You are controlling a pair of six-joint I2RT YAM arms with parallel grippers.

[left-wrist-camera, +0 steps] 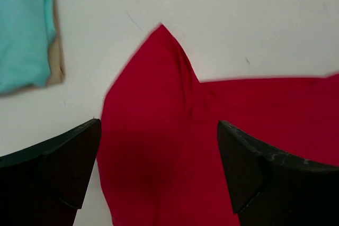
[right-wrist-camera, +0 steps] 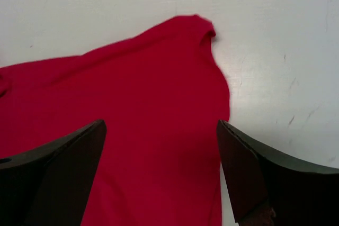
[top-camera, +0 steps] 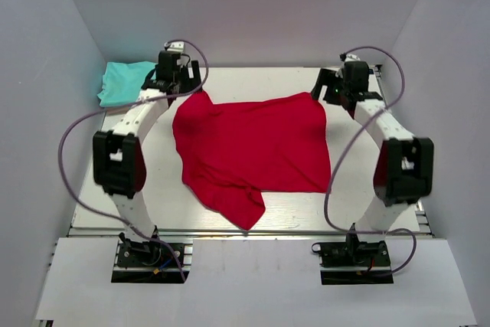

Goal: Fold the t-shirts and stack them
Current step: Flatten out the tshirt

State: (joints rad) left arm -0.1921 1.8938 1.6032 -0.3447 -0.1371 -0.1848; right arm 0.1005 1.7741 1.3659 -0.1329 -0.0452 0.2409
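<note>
Noted arm bases point(top-camera: 149, 253) nearest, at table point(top-camera: 360, 212) edge. Found red t-shirt point(top-camera: 253, 151) spread loose mid-table, unfolded. Saw left gripper point(left-wrist-camera: 159, 125) and right gripper point(right-wrist-camera: 161, 125) gaping wide above its far corners, holding nothing. Spotted folded teal t-shirt point(top-camera: 122, 82) far left; tan edge beneath it visible only from left wrist.

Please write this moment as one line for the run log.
left gripper: open, above red t-shirt far-left corner | right gripper: open, above far-right corner | teal t-shirt: folded, far left
</note>
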